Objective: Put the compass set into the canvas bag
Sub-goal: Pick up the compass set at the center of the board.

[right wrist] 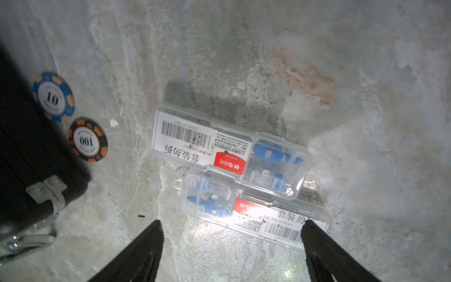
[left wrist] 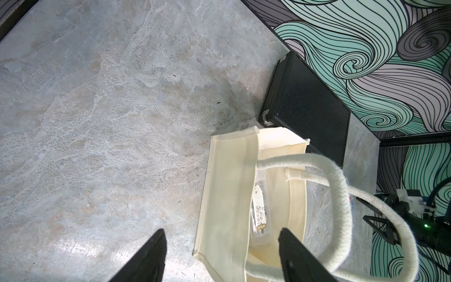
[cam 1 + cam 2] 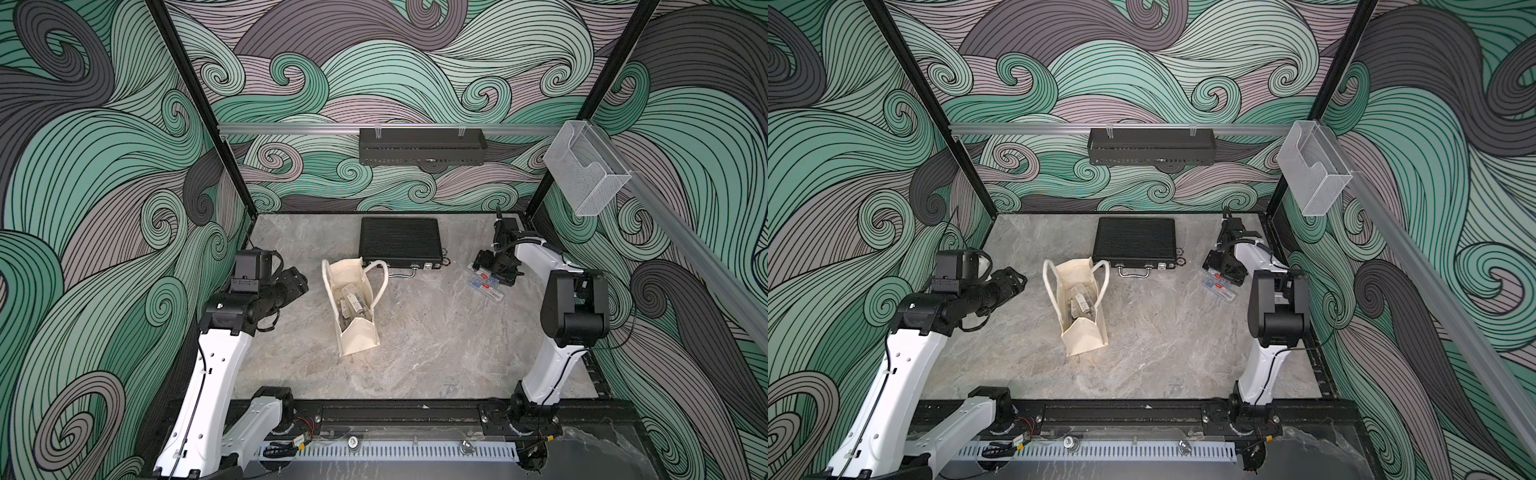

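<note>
While the left gripper [image 3: 297,282] hangs with its jaws spread and gripping nothing, the canvas bag [image 3: 359,332] stands upright on the table [image 3: 436,340] just to that gripper's right, apart from it. In the left wrist view one finger [image 2: 292,254] shows over the bag's open mouth and the other over bare table. Clear cases [image 2: 260,212] lie inside the bag. Beyond the bag, farther from the left gripper, a black briefcase [image 3: 401,243] lies flat and closed, and two poker chips [image 1: 70,119] sit beside its right corner. Right of those, two compass sets [image 1: 231,151] in clear plastic cases lie on the table, touching along their sides. They are directly beneath the right gripper [image 1: 231,222]. Its jaws stand wide apart, and the nearer case [image 1: 256,214] lies below the fingertips. The left-hand one in the right wrist view is clear of it; whether the other touches it cannot be told.
</note>
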Controlling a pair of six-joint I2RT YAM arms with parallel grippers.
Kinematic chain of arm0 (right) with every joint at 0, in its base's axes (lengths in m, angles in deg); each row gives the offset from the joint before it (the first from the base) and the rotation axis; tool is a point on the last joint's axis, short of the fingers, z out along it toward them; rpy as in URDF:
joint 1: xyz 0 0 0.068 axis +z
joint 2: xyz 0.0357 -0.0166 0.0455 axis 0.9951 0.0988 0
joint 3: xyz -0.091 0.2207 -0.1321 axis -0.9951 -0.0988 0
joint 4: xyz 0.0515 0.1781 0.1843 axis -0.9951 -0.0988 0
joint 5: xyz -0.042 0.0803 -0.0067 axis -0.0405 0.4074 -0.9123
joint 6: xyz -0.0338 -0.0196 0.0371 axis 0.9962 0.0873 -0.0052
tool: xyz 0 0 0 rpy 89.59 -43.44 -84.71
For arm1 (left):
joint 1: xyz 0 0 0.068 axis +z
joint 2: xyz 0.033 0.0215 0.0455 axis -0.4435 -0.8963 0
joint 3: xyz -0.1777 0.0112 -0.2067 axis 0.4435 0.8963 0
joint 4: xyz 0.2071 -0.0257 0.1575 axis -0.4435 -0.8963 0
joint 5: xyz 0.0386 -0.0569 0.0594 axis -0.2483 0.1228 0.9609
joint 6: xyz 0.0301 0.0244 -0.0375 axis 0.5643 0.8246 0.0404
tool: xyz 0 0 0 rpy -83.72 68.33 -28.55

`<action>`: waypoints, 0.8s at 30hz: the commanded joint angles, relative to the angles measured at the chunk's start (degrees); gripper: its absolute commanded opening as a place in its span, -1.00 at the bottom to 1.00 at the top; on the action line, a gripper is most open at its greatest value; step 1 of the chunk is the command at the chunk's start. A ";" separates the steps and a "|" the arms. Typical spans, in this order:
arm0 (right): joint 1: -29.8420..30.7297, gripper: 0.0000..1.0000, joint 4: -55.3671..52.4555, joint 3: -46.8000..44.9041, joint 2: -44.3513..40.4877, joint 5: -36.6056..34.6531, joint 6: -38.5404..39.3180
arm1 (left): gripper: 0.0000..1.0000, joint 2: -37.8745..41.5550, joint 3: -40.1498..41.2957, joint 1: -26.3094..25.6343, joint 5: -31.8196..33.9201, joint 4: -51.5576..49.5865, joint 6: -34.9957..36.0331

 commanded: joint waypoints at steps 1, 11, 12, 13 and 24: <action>0.36 0.70 -5.88 1.55 3.44 1.38 13.94 | 0.47 -0.04 0.11 -0.42 0.03 0.41 -0.19; 0.67 0.70 -5.07 -1.49 4.85 -1.57 22.25 | 0.47 -0.20 -1.03 -0.64 -0.02 -0.31 -0.55; 0.73 0.70 -5.40 -1.43 5.07 -1.75 22.36 | 0.47 -0.18 -1.12 -0.68 0.00 -0.35 -0.64; 0.76 0.69 -5.48 -1.38 5.24 -1.38 22.45 | 0.47 -0.14 -1.08 -0.77 0.05 -0.26 -0.72; 5.97 0.64 -4.83 -4.74 3.36 -1.09 20.61 | 0.47 -0.29 -1.91 -1.46 0.75 -0.61 -0.77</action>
